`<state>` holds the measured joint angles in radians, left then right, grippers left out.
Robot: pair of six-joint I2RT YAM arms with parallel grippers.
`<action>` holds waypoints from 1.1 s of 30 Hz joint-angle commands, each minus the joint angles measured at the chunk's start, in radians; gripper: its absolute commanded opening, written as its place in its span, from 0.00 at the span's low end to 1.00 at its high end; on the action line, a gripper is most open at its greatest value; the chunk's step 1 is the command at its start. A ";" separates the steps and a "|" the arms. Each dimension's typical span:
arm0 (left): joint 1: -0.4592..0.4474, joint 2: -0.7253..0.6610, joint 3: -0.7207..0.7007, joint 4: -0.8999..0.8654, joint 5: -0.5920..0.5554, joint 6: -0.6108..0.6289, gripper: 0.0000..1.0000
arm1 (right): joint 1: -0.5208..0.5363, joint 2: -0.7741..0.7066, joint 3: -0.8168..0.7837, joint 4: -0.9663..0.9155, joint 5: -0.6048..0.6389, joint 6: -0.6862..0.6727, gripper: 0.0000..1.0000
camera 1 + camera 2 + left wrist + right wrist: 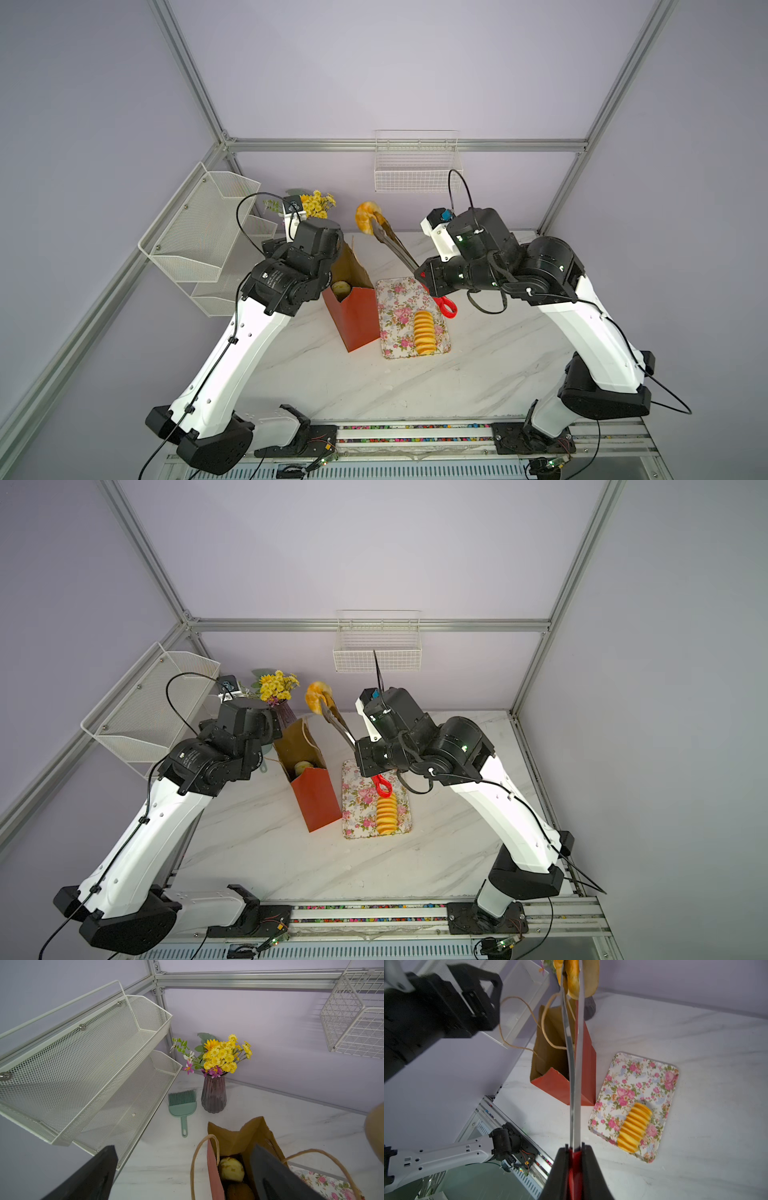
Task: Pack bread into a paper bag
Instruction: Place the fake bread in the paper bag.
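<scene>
Raised near bag (353,322), bun (365,216) being pinched in tongs (395,246) clamped by right gripper (574,1146). Left gripper (184,1148) hanging empty near bag, jaws wide. Advised: centring, lowering before release.

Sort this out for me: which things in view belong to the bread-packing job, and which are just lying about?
In the job: paper bag; golden bun held above it; tongs gripping that bun; ribbed loaf; floral tray under the loaf; bagged buns.

Lying about: vase of flowers; green hand brush; mesh shelves; wire basket.
</scene>
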<state>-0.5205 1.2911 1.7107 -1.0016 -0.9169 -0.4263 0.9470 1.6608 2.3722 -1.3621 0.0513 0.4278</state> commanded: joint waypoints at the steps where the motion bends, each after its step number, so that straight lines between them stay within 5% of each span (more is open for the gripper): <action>1: -0.007 -0.038 0.007 0.034 -0.001 -0.002 1.00 | -0.001 0.023 0.022 0.114 -0.098 -0.072 0.00; 23: -0.007 -0.047 0.007 0.037 -0.019 0.001 1.00 | -0.001 0.033 -0.137 0.014 -0.201 0.031 0.00; 33: -0.007 -0.027 0.022 0.037 -0.016 0.003 1.00 | -0.001 0.028 -0.183 0.019 -0.226 0.022 0.24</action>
<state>-0.5205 1.2621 1.7107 -0.9997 -0.9237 -0.4259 0.9470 1.7084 2.1899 -1.3697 -0.1596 0.4545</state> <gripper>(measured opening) 0.997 0.224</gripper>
